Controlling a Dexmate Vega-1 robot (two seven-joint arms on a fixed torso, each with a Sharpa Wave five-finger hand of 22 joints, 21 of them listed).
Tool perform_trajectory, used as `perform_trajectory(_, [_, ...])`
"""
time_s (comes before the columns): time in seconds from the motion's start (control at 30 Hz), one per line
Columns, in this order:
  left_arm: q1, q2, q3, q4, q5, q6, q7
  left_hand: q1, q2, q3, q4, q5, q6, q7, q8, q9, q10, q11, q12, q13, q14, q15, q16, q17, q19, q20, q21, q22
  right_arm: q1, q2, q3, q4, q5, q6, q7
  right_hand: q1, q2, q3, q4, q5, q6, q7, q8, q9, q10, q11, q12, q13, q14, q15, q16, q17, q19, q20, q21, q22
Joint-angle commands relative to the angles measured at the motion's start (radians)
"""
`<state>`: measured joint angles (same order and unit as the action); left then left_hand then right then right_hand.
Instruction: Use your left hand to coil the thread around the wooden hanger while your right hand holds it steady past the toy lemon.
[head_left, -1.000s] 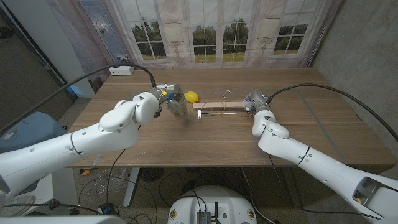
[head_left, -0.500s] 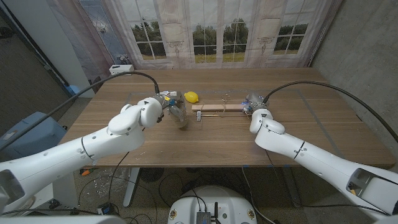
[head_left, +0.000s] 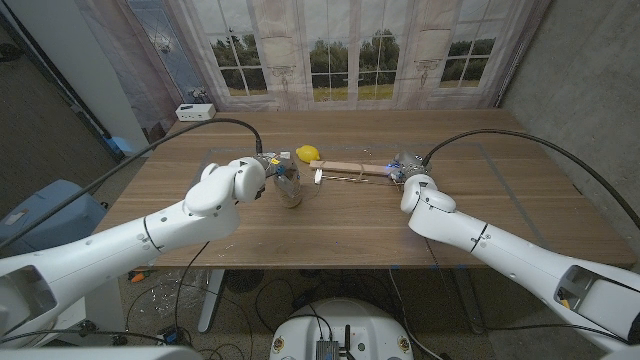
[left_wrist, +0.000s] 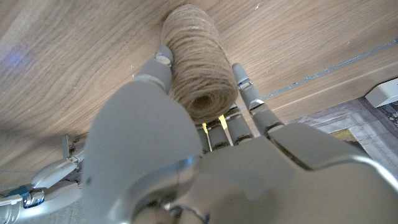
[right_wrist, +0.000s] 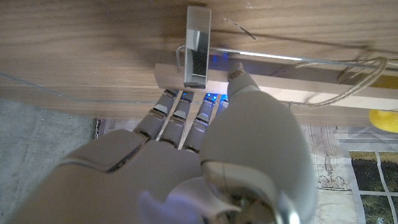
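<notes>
- Biggest worry, I'd say: the left hand (left_wrist: 186, 155) has its fingers wrapped round the spool of twine (left_wrist: 199, 68), which sits well in from the table's (head_left: 330, 235) edges, and the line running over to the hanger is thin. If that hand swings wide, the thread (right_wrist: 348, 81) could go slack and slip off the bar instead of coiling.
- The right hand (right_wrist: 205, 149) is curled onto one end of the wooden hanger (right_wrist: 311, 84), fingertips on the bar. It's clamping only that end, so a hard tug on the twine could pivot the free end.
- The hanger lies toward the table's far edge, and the toy lemon (head_left: 308, 154) is just beside its free end, so a pivot might knock it rolling.
- The metal clip (right_wrist: 198, 45) could snag the thread too.
- Count: one hanger, one spool, one lemon, two metal clips on the hanger, one white power strip (head_left: 194, 111) at the table's far left corner.
</notes>
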<state>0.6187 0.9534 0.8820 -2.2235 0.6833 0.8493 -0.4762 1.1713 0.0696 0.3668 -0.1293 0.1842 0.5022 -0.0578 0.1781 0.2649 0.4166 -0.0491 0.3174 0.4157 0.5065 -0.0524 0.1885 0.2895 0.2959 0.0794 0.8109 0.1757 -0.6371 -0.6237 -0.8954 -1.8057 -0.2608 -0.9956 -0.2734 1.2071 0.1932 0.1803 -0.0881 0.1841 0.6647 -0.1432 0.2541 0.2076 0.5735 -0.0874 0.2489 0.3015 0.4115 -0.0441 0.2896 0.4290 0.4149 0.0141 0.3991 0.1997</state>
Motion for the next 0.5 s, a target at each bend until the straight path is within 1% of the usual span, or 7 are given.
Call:
perform_trajectory(0.03, [0.006,-0.013,-0.022,-0.005,0.07,-0.012,-0.086,-0.06,-0.016,-0.047,0.017,-0.011,-0.112,-0.014,-0.008,-0.019,-0.072,0.008,-0.05,-0.013,-0.099,0.012,0.002,-0.008,-0.064,0.019,-0.035,0.0,-0.019,-0.036,0.028,-0.02,0.041,0.059,0.002,-0.07,-0.06,-0.033,0.015,-0.003,-0.119,0.008,-0.059,-0.008,-0.1,0.014,-0.044,-0.006,-0.058,-0.094,-0.023,-0.005,-0.046,0.03,-0.008,0.0])
perform_trajectory(0.17, [0.031,-0.014,-0.048,-0.014,0.076,-0.023,-0.06,-0.097,-0.022,-0.078,0.025,-0.012,-0.191,-0.022,-0.008,-0.036,-0.117,0.013,-0.078,-0.023,-0.157,0.037,0.003,-0.021,-0.099,0.022,-0.062,0.0,-0.022,-0.049,0.034,-0.025,0.051,0.079,0.014,-0.133,-0.082,-0.062,0.032,0.005,-0.212,0.025,-0.08,-0.01,-0.172,0.025,-0.061,-0.012,-0.121,-0.059,-0.049,-0.014,-0.094,0.058,-0.029,-0.004])
perform_trajectory(0.2, [0.042,-0.014,-0.059,-0.017,0.073,-0.029,-0.044,-0.106,-0.023,-0.085,0.028,-0.012,-0.203,-0.021,-0.006,-0.039,-0.134,0.027,-0.087,-0.026,-0.167,0.039,0.004,-0.024,-0.104,0.023,-0.067,0.0,-0.026,-0.051,0.041,-0.025,0.058,0.089,0.016,-0.149,-0.091,-0.071,0.035,0.006,-0.227,0.032,-0.079,-0.01,-0.189,0.027,-0.064,-0.014,-0.129,-0.053,-0.053,-0.017,-0.1,0.067,-0.033,-0.005])
perform_trajectory(0.27, [0.065,-0.014,-0.082,-0.024,0.065,-0.041,-0.009,-0.115,-0.021,-0.091,0.031,-0.012,-0.214,-0.025,-0.005,-0.043,-0.138,0.033,-0.089,-0.028,-0.179,0.043,0.003,-0.027,-0.109,0.021,-0.072,0.0,-0.039,-0.058,0.057,-0.024,0.072,0.129,0.01,-0.191,-0.09,-0.085,0.054,0.01,-0.25,0.046,-0.076,-0.011,-0.21,0.038,-0.063,-0.016,-0.151,-0.036,-0.061,-0.02,-0.116,0.08,-0.042,-0.007])
perform_trajectory(0.37, [0.11,-0.014,-0.125,-0.037,0.049,-0.062,0.072,-0.137,-0.019,-0.101,0.041,-0.012,-0.221,-0.029,-0.001,-0.047,-0.152,0.027,-0.096,-0.031,-0.187,0.042,0.006,-0.03,-0.11,0.017,-0.078,0.0,-0.068,-0.064,0.089,-0.02,0.091,0.199,-0.016,-0.238,-0.078,-0.096,0.079,0.01,-0.256,0.053,-0.07,-0.011,-0.226,0.05,-0.061,-0.019,-0.163,-0.027,-0.063,-0.021,-0.123,0.084,-0.047,-0.008])
perform_trajectory(0.47, [0.162,-0.012,-0.18,-0.05,0.011,-0.093,0.159,-0.171,-0.011,-0.113,0.058,-0.013,-0.23,-0.034,0.001,-0.053,-0.165,0.025,-0.102,-0.036,-0.199,0.045,0.008,-0.033,-0.118,0.016,-0.087,0.0,-0.102,-0.059,0.123,-0.011,0.104,0.273,-0.061,-0.268,-0.068,-0.101,0.095,0.008,-0.241,0.062,-0.061,-0.011,-0.226,0.056,-0.056,-0.02,-0.168,-0.024,-0.063,-0.021,-0.129,0.088,-0.052,-0.009])
perform_trajectory(0.5, [0.177,-0.013,-0.196,-0.054,0.0,-0.102,0.185,-0.173,-0.011,-0.115,0.059,-0.012,-0.233,-0.034,0.001,-0.054,-0.168,0.026,-0.103,-0.037,-0.201,0.047,0.008,-0.034,-0.12,0.016,-0.088,0.0,-0.112,-0.06,0.133,-0.007,0.108,0.301,-0.072,-0.27,-0.068,-0.102,0.096,0.008,-0.239,0.063,-0.06,-0.011,-0.224,0.057,-0.055,-0.021,-0.168,-0.024,-0.063,-0.021,-0.129,0.088,-0.052,-0.009])
